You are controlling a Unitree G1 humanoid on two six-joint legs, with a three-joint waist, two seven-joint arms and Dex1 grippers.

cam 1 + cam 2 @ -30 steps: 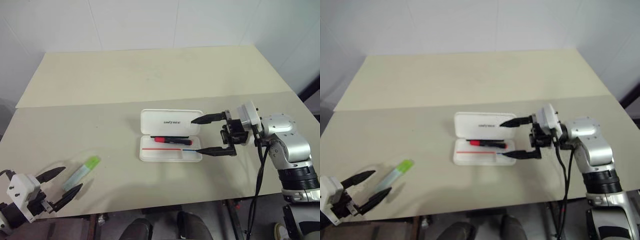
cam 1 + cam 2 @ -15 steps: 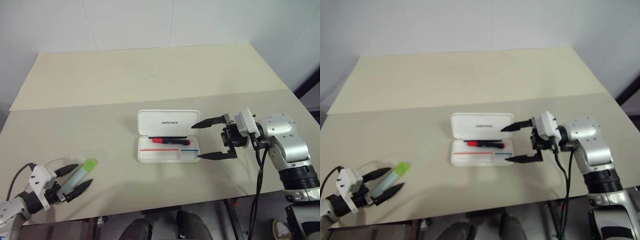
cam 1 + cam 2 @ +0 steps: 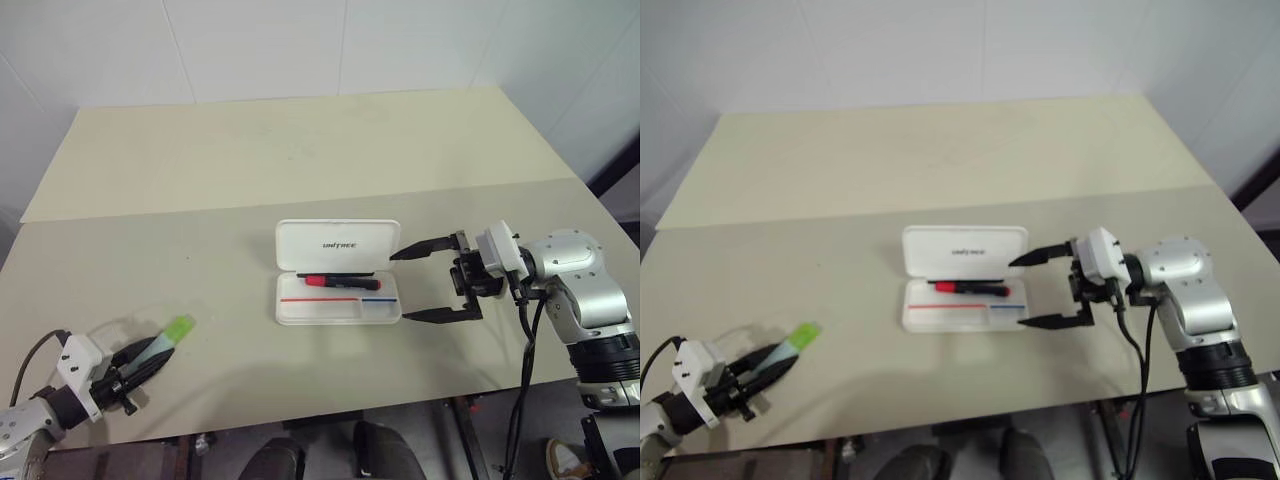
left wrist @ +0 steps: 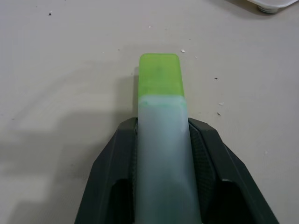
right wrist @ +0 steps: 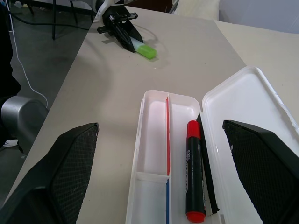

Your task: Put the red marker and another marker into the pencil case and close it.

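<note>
The left tool [image 3: 140, 362], at the lower left of the head view, has its two fingers closed against both sides of the green-capped marker [image 4: 161, 135], gripping the pale barrel behind the lime cap; the marker still lies on the table [image 3: 250, 150]. The right tool [image 3: 437, 283] stands spread wide and holds nothing, just beside the right end of the pencil case [image 3: 338, 285] at frame centre. The case lies open, lid folded back, with the red marker [image 3: 342, 282] already in the tray next to the hinge.

Risks, as a judgement:
- The grip sits toward the rear of the barrel; the smooth barrel may pivot or slip during the lift.
- The case is well apart from the left tool, so the long carry allows a drop.
- The right tool could nudge the light case and shift the target.
</note>
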